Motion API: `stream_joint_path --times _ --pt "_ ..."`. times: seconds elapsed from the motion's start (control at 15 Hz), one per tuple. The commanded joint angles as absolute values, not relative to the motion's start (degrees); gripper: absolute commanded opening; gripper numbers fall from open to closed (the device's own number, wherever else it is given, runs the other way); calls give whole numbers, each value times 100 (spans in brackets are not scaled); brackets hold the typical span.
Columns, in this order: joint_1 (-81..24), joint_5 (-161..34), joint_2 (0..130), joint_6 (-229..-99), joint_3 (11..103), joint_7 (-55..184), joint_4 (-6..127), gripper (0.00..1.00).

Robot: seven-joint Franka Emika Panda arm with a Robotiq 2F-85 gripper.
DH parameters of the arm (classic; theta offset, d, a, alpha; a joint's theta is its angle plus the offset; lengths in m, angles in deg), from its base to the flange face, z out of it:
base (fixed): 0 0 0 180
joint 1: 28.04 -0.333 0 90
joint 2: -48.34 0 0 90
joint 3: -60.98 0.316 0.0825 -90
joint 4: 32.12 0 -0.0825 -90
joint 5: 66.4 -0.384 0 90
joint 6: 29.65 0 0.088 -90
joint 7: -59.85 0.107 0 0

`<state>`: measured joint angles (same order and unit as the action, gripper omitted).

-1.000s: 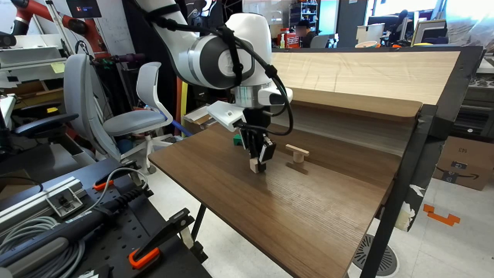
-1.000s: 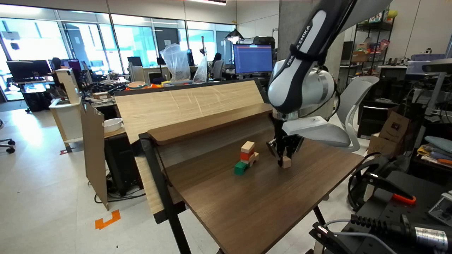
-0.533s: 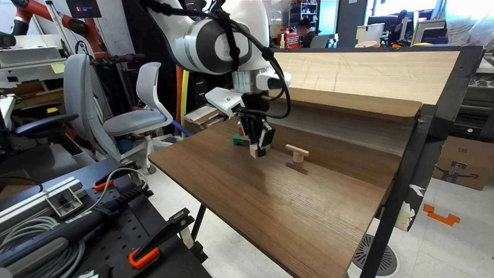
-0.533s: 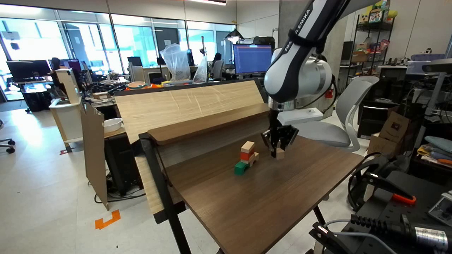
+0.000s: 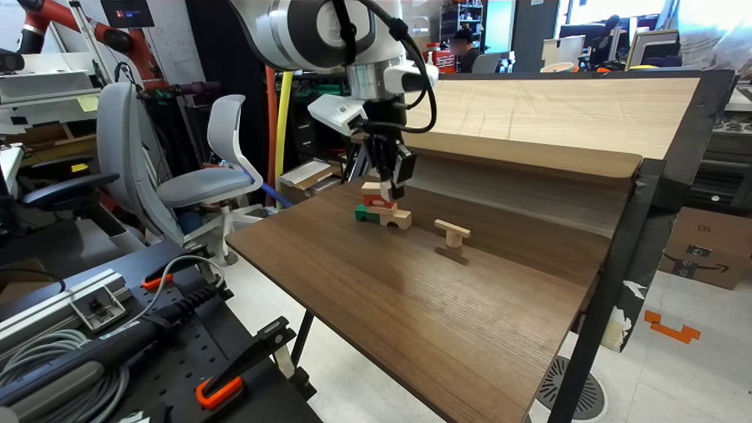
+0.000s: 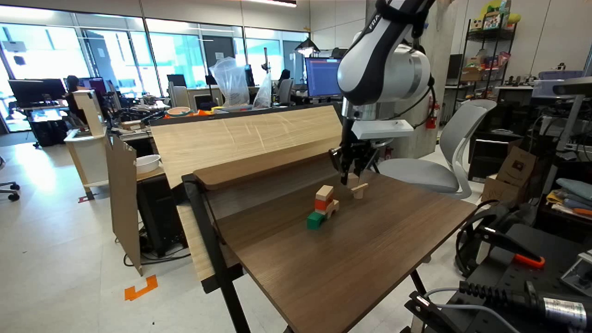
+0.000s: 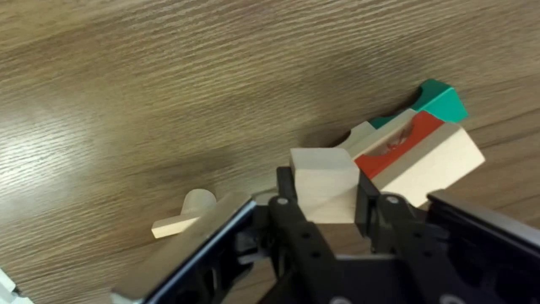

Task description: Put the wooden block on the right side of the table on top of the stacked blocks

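Observation:
The wooden block (image 7: 325, 185) is a pale cube held between the finger pads. My gripper (image 5: 392, 191) is shut on it above the table (image 5: 411, 305); the held block shows in both exterior views (image 6: 353, 179). The stacked blocks (image 5: 380, 204) are a green arch and a pale arch side by side, with a thin pale piece, a red arch and a pale block above. The stack stands upright in an exterior view (image 6: 323, 200). In the wrist view the stack (image 7: 415, 143) lies to the right of the held block, and my right finger hides a little of it.
A flat pale wood piece lies across a round post (image 5: 453, 235), left of the held block in the wrist view (image 7: 197, 204). A raised shelf and back panel (image 6: 273, 159) run along the table's rear edge. A grey chair (image 6: 421, 173) stands behind the table.
My gripper has lifted the wooden block off the table and carried it up and back. In an exterior view the stack, mostly hidden behind the gripper before, now shows.

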<state>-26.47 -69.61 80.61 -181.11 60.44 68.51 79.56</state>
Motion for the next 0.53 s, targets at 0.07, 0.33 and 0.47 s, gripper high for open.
stream_joint_path --times 0.07,0.33,0.47 --pt "-2746 -7155 7754 -17957 6101 6903 8085 9" --pt "-2874 -7117 7778 -18011 6107 7008 8059 9" --pt "-2944 -7098 7782 -18027 6095 7066 8053 9"
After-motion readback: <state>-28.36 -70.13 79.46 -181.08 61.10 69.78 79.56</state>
